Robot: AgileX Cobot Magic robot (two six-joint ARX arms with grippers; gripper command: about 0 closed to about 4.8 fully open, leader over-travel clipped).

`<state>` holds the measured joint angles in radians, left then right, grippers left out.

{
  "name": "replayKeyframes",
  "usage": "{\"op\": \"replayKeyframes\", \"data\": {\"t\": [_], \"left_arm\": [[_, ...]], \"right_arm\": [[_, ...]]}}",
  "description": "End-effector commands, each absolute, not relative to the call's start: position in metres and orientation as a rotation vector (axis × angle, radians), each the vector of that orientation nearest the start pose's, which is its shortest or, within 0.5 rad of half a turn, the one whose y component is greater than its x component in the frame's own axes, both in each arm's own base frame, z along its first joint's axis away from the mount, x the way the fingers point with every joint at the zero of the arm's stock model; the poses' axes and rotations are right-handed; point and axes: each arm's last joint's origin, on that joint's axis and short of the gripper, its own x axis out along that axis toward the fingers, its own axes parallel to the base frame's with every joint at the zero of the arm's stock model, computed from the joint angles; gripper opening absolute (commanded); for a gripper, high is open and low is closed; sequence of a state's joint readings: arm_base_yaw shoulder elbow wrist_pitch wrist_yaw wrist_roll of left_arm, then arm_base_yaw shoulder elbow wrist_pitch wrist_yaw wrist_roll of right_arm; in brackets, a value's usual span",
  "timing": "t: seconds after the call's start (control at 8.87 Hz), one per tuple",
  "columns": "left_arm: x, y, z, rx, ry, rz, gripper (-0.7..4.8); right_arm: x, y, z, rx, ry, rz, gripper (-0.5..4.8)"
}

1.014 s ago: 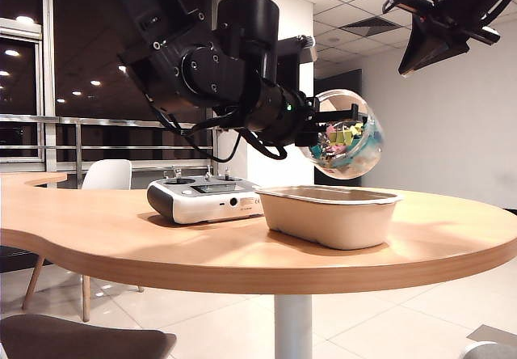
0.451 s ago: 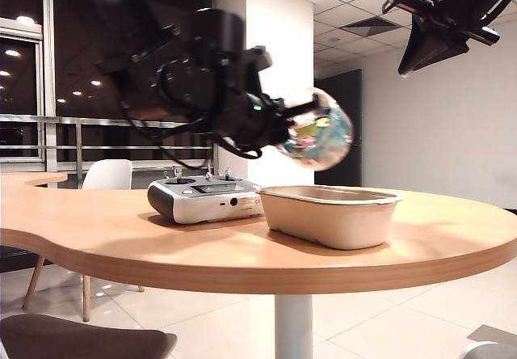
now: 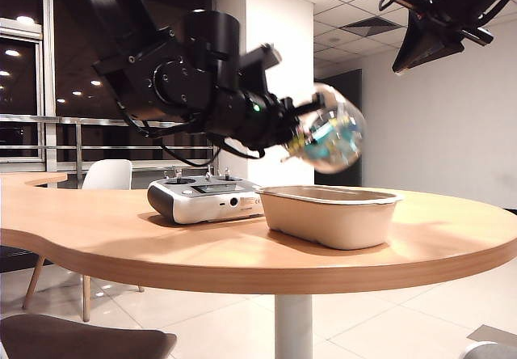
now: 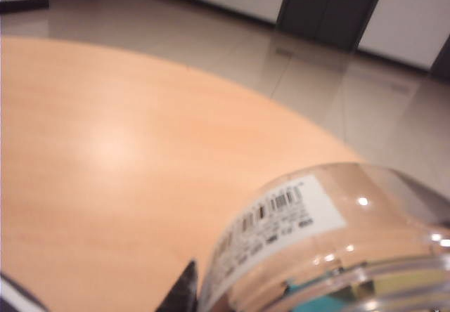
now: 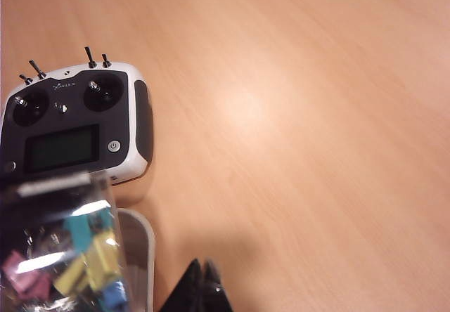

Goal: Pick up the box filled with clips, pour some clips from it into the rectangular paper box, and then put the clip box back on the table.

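Box filled with clips (image 3: 335, 139) clenched in left hand (image 3: 300, 133) above rectangular paper box (image 3: 331, 213); right hand (image 5: 202, 284) clenched, empty.

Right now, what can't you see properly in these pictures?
- Exterior view: the clear round plastic jar of clips is motion-blurred; single clips unclear.
- Exterior view: the beige fibre tray hides its inside behind its wall.
- Left wrist view: the left gripper is cut off by the edge.

1. On the light-wood table (image 3: 121, 230) you see the white-and-grey remote controller (image 3: 203, 198) left of the beige moulded-fibre tray (image 3: 329, 213), just beside it.
2. The clear round plastic jar of clips (image 3: 331, 139) hangs above the tray.
3. The right gripper (image 5: 202, 284) sits high above the table.
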<state>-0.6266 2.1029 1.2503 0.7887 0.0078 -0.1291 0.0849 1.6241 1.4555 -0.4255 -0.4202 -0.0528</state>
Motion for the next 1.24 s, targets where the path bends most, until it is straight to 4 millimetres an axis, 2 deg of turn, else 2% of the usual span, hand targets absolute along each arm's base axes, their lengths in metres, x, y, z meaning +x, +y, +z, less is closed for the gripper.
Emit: {"op": "replayKeyframes", "data": {"t": [0.11, 0.23, 0.45, 0.56, 0.79, 0.9, 1.01, 1.24], "left_arm": [[0.346, -0.299, 0.188, 0.171, -0.018, -0.478, -0.06], [0.346, -0.298, 0.191, 0.291, -0.063, -0.394, -0.06], [0.344, -0.300, 0.192, 0.444, -0.109, -0.416, -0.06], [0.341, -0.305, 0.193, 0.657, -0.187, -0.472, -0.06], [0.339, -0.307, 0.193, 0.796, -0.226, -0.473, -0.06], [0.339, -0.306, 0.195, 0.724, -0.214, -0.419, -0.06], [0.339, -0.304, 0.209, 0.437, -0.288, -0.405, -0.06], [0.342, -0.305, 0.193, 0.406, -0.236, -0.423, -0.06]], "right_arm": [[0.361, 0.043, 0.335, 0.045, 0.562, 0.511, -0.05], [0.361, 0.043, 0.335, 0.046, 0.564, 0.512, -0.05], [0.361, 0.043, 0.334, 0.047, 0.572, 0.512, -0.05], [0.361, 0.043, 0.334, 0.047, 0.572, 0.512, -0.05], [0.361, 0.043, 0.334, 0.047, 0.571, 0.512, -0.05], [0.361, 0.043, 0.334, 0.047, 0.570, 0.511, -0.05], [0.361, 0.043, 0.334, 0.047, 0.570, 0.512, -0.05], [0.361, 0.043, 0.334, 0.047, 0.570, 0.512, -0.05]]}}
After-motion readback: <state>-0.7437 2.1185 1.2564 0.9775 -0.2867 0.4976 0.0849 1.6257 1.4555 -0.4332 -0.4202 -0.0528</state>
